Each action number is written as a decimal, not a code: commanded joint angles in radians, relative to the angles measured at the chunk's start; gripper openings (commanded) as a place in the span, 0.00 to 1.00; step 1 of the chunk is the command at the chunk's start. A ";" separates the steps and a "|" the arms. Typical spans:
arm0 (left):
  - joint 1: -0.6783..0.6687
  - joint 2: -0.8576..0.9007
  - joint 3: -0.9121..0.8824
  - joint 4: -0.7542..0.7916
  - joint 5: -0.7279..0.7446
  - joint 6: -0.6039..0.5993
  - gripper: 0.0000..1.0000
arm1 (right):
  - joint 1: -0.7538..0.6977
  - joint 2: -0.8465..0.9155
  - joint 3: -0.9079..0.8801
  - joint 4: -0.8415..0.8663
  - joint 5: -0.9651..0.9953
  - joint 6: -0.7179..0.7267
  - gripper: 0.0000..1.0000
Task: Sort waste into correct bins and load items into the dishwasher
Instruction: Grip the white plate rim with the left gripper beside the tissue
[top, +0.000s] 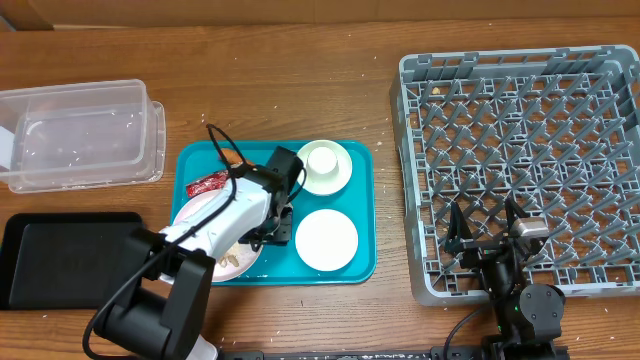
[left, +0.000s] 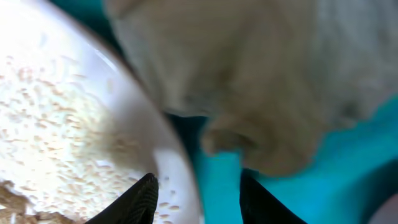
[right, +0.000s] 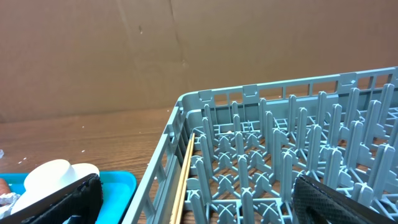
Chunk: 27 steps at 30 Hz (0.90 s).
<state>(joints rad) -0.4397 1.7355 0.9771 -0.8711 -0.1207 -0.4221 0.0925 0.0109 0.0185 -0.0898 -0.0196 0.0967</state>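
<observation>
The pale plate (top: 205, 215) lies on the teal tray, with rice and beige crumbs (left: 56, 130) on it. My left gripper (top: 276, 228) is low at the plate's right rim. In the left wrist view it is open (left: 199, 205), one finger over the plate (left: 177, 186) and one over the tray. A blurred pale crumpled thing (left: 249, 74), probably the napkin, lies just beyond. The red wrapper (top: 207, 184) lies at the plate's far edge. A cup in a bowl (top: 325, 162) and a second bowl (top: 327, 240) sit on the tray. My right gripper (top: 485, 228) hangs open and empty over the grey rack's (top: 530, 150) front left corner.
The clear tub (top: 80, 135) stands at the back left, with the black tray (top: 60, 255) in front of it. The teal tray (top: 365, 215) lies between them and the rack. Wooden chopsticks (right: 183, 180) lie inside the rack (right: 249, 155) along its left wall.
</observation>
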 joint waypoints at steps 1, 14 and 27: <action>-0.023 0.010 0.021 0.003 -0.008 0.002 0.45 | 0.002 -0.008 -0.010 0.006 0.003 -0.003 1.00; -0.026 0.010 0.021 0.009 -0.047 -0.027 0.31 | 0.002 -0.008 -0.010 0.006 0.003 -0.004 1.00; -0.026 0.010 0.020 0.054 -0.074 -0.027 0.17 | 0.002 -0.008 -0.010 0.006 0.003 -0.004 1.00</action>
<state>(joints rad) -0.4599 1.7355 0.9775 -0.8211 -0.1734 -0.4419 0.0925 0.0109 0.0185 -0.0898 -0.0200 0.0967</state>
